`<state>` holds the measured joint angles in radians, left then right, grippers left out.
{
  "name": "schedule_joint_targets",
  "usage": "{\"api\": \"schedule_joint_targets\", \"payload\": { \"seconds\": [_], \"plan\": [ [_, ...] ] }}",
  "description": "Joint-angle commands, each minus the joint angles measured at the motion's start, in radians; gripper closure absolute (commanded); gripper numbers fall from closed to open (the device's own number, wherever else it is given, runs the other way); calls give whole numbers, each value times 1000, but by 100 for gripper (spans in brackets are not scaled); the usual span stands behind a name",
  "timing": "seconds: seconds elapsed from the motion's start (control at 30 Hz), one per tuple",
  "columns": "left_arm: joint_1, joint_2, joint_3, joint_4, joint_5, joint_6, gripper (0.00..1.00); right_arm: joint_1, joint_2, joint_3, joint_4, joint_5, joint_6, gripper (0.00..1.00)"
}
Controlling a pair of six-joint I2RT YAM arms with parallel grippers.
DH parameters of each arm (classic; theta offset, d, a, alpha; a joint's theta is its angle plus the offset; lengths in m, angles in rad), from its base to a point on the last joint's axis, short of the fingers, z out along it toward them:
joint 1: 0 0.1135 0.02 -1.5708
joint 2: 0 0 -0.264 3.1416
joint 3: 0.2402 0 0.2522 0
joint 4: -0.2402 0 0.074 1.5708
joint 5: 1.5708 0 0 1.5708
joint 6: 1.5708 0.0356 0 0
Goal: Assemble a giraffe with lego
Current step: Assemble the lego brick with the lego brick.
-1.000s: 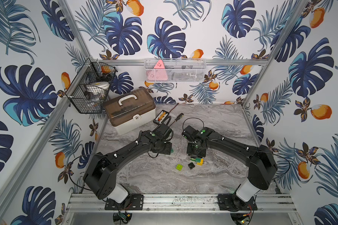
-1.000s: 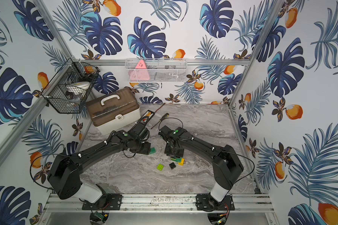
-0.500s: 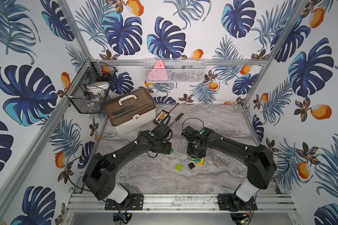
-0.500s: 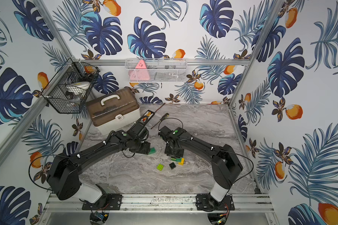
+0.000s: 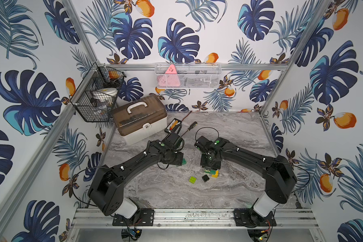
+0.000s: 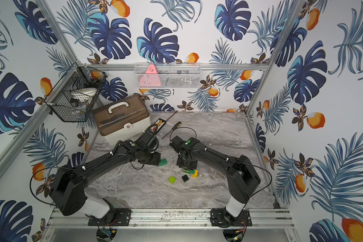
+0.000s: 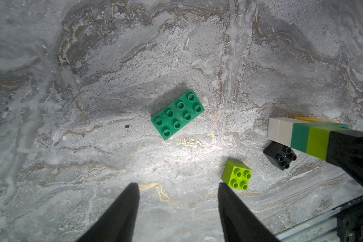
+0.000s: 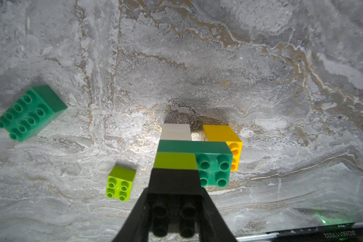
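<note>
The partly built giraffe stands upright on the marble table: white at the bottom, then a dark-green long brick, lime, and black on top. A yellow brick stands under the dark-green overhang. My right gripper is shut on the giraffe's black top brick and hides most of the figure in both top views. The loose lego: a dark-green long brick, a lime square and a black square. My left gripper hangs open and empty above the table, near the loose dark-green brick.
A brown-lidded case stands at the back left of the table, with a screwdriver and a small bit holder beside it. A black wire basket and a white mesh tray hang on the walls.
</note>
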<state>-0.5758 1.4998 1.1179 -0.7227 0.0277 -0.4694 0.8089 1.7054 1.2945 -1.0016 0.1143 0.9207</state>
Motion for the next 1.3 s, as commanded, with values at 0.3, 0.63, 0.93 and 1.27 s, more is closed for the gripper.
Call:
{"api": "schedule_joint_targets", "payload": {
  "seconds": [0.3, 0.63, 0.93, 1.27],
  "plan": [
    [5, -10, 6, 1, 7, 27, 35, 9, 19, 17, -20, 28, -26, 55],
    [5, -12, 3, -1, 23, 29, 34, 9, -57, 30, -1, 45, -20, 28],
    [-163, 33, -40, 11, 71, 13, 1, 3, -275, -117, -9, 60, -33, 19],
    [-252, 167, -8, -3, 20, -8, 7, -51, -433, -313, 179, -20, -101, 1]
  ]
}}
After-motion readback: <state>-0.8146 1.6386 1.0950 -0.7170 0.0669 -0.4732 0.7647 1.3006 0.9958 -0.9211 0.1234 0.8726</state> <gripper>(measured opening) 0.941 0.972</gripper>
